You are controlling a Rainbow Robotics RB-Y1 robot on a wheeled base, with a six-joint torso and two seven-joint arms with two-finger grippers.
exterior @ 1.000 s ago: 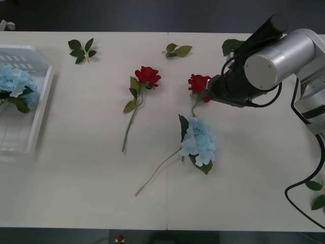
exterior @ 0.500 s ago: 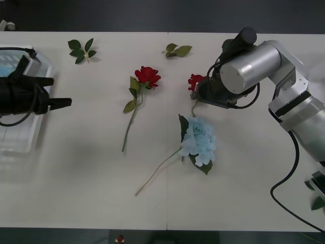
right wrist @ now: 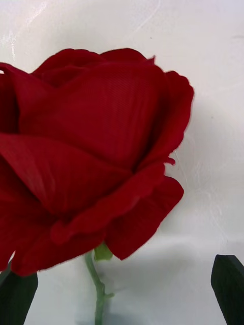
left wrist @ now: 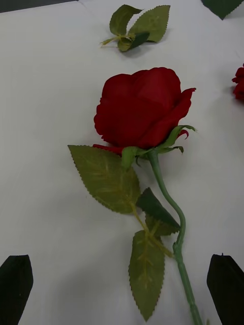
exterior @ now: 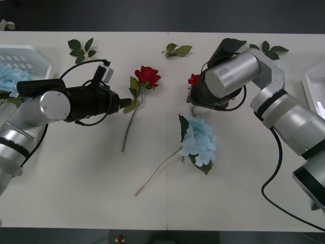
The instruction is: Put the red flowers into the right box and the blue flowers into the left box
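Note:
Two red flowers lie on the table: one rose (exterior: 147,76) left of centre, another rose (exterior: 194,80) half hidden under my right wrist. My left gripper (exterior: 123,103) is open just short of the left rose's leaves; the left wrist view has that rose (left wrist: 142,109) lying ahead between the black fingers (left wrist: 15,282). My right gripper (exterior: 192,97) hangs open close over the other bloom (right wrist: 96,152), its stem between the fingers (right wrist: 229,289). A blue flower (exterior: 199,140) lies mid-table. Another blue flower (exterior: 10,79) rests in the left box (exterior: 35,53). The right box (exterior: 315,89) shows as an edge.
Loose green leaf sprigs lie along the far side of the table: one sprig (exterior: 81,50), another sprig (exterior: 176,50) and a third sprig (exterior: 269,50). The near half of the white table is mostly bare apart from the blue flower.
My left arm swung from the left box toward the left rose. My right arm turned and closed in lower over the right rose, covering most of its bloom.

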